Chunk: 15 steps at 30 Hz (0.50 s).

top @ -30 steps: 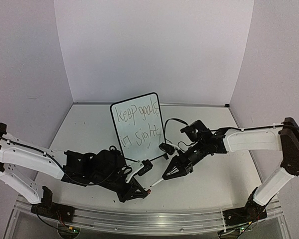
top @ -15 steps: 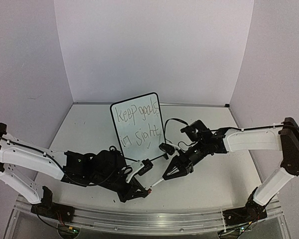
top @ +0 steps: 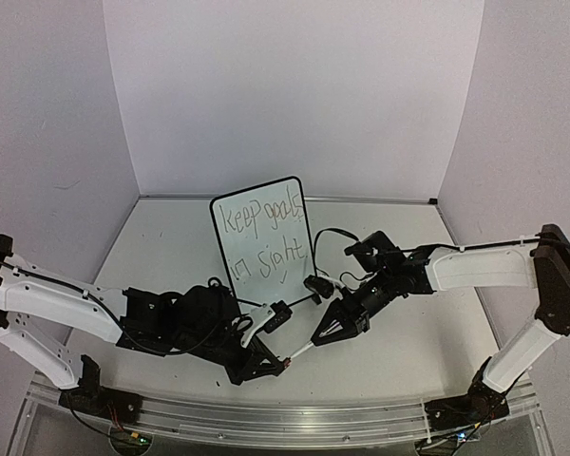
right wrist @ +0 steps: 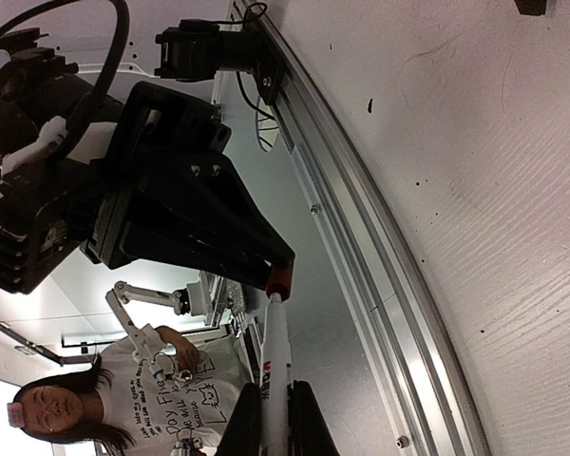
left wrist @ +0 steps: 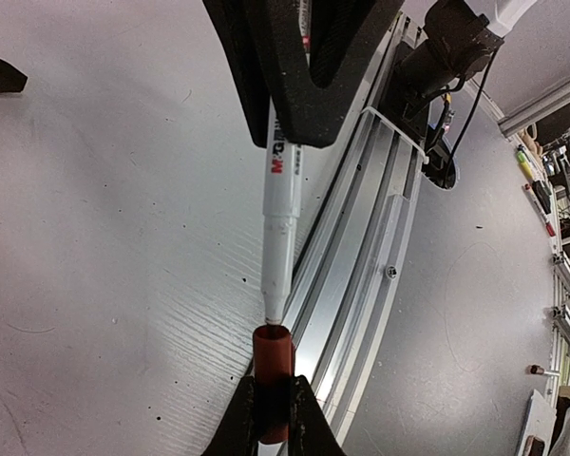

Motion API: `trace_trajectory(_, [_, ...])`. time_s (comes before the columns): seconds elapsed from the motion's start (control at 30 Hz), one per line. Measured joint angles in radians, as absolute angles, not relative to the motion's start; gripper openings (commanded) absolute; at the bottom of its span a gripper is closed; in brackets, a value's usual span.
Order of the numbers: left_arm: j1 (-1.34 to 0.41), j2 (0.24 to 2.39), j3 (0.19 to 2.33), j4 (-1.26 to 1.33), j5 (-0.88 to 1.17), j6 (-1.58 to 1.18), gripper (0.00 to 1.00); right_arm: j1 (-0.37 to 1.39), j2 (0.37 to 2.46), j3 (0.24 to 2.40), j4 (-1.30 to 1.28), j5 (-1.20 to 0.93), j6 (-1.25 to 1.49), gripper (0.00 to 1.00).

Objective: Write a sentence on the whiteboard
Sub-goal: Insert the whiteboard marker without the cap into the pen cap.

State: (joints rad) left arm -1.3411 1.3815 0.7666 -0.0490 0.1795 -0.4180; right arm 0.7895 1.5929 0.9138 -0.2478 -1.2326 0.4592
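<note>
Top view: whiteboard (top: 261, 261) upright mid-frame on the tabletop (top: 408, 342), sentence (top: 264, 220) on its face.
Left wrist: left pincer (left wrist: 273, 394) closed on red cap (left wrist: 273, 347), marker (left wrist: 281, 190) tip at its mouth.
Right wrist: right pincer (right wrist: 275, 401) closed on the marker's barrel.

Even bright light, soft shadows, wrist views warped at edges, near parts perhaps blurred

Pale lilac walls (top: 294, 85) enclose three sides. A white table (top: 171, 247) lies between them, an aluminium rail (top: 294, 427) along its near edge.
</note>
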Motion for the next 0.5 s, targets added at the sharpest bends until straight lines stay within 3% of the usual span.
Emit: trace_trajectory(0.5, [-1.341,1.382,0.767,-0.042,0.173,-0.418,0.0,0.789,1.597,0.914,-0.248,-1.247,0.449,0.0])
